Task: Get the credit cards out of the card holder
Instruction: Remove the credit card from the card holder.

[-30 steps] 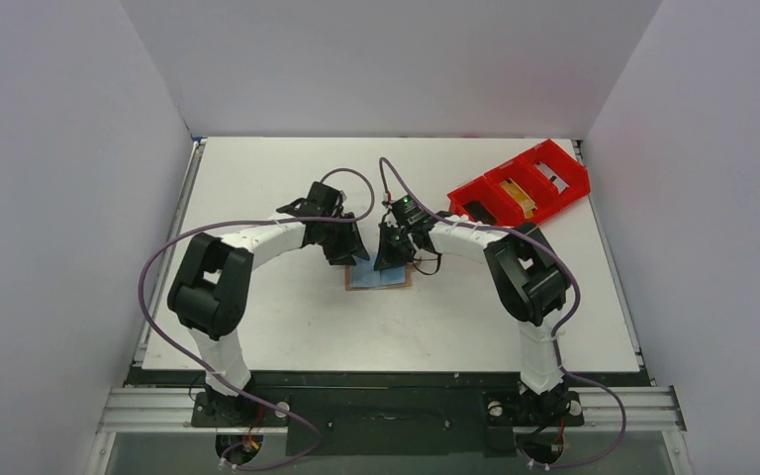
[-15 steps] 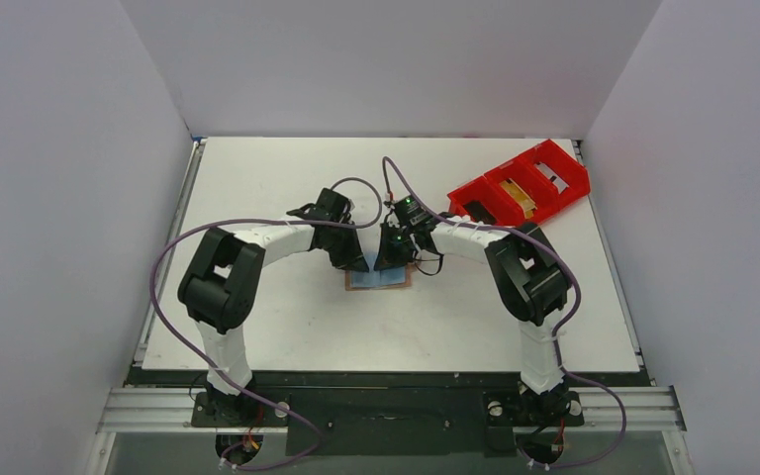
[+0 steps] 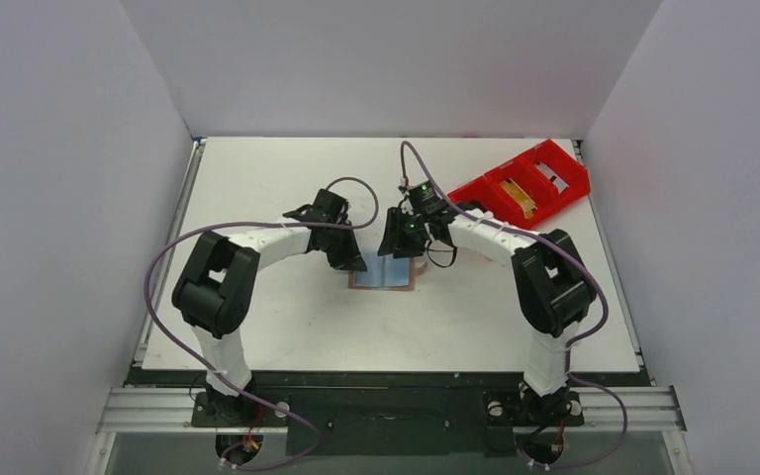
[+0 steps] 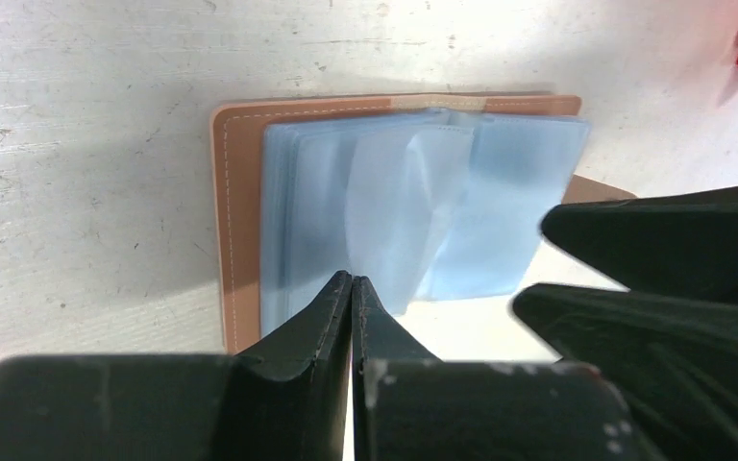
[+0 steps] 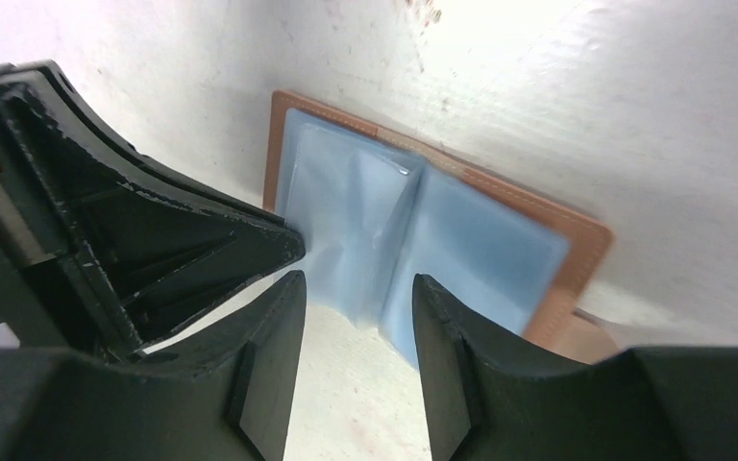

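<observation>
The small tan-brown leather-like folding card holder (image 3: 386, 274) is found lying open and flat on the white counter (image 3: 257, 188), between the two arms. Its pale blue translucent plastic sleeves (image 4: 394, 202) are loosely spread, facing up. The left tool (image 3: 354, 259) is seen fully closed, its fingertips pressed together at one edge of the sleeves. Whether a thin sleeve edge is nipped between them cannot be told. The right tool (image 3: 394, 240) is seen parted, with nothing between its fingers, and is held just above the middle of the card holder.

A swap has been made within the last second. The left tool, which was half open, has been brought shut. The right tool, which was clamped at the card holder, has been let open and raised slightly toward the back. The card holder has been nudged a little to the right.

This is judged to be a handing-over of the hold: the card holder is now steadied from the left, so the right tool is freed to reach into a sleeve. No credit card is seen drawn out and none can be made out inside the sleeves, so the extraction is judged not yet begun. The red plastic compartment tray (image 3: 475, 190) stands well apart at the back right.
</observation>
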Controlling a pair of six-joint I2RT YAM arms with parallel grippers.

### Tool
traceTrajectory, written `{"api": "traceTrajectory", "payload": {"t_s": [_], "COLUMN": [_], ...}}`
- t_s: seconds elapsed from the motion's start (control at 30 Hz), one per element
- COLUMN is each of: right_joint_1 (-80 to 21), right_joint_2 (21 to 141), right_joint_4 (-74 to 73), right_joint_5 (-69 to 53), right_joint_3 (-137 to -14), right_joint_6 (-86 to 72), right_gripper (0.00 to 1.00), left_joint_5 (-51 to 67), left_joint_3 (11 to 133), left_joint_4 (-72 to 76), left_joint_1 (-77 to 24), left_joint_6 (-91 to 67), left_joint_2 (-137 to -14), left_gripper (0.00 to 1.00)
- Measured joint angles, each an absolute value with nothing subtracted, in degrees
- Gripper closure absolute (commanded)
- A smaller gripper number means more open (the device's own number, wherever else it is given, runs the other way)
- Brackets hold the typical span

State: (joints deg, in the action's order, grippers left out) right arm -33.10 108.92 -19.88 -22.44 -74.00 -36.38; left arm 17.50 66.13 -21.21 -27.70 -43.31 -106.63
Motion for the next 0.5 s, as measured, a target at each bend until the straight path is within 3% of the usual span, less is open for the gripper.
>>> {"api": "traceTrajectory", "payload": {"t_s": [0.37, 0.5], "right_joint_1": [-29.5, -28.8], "right_joint_2": [104.2, 104.2], "right_joint_4": [-23.9, -24.6], "right_joint_5": [-17.2, -16.3], "right_joint_3": [-74.0, -74.0], "right_joint_6": [-35.8, -35.6], "right_gripper": [0.58, 0.58], "left_joint_5": [17.1, 17.1], "left_joint_3": [66.7, 68.7], "left_joint_4": [-21.2, -21.3], "left_joint_1": [-28.8, -29.9], "left_joint_6": [-43.4, -43.6], "left_joint_2": [-103.9, -104.1], "left_gripper": [1.0, 0.93]}}
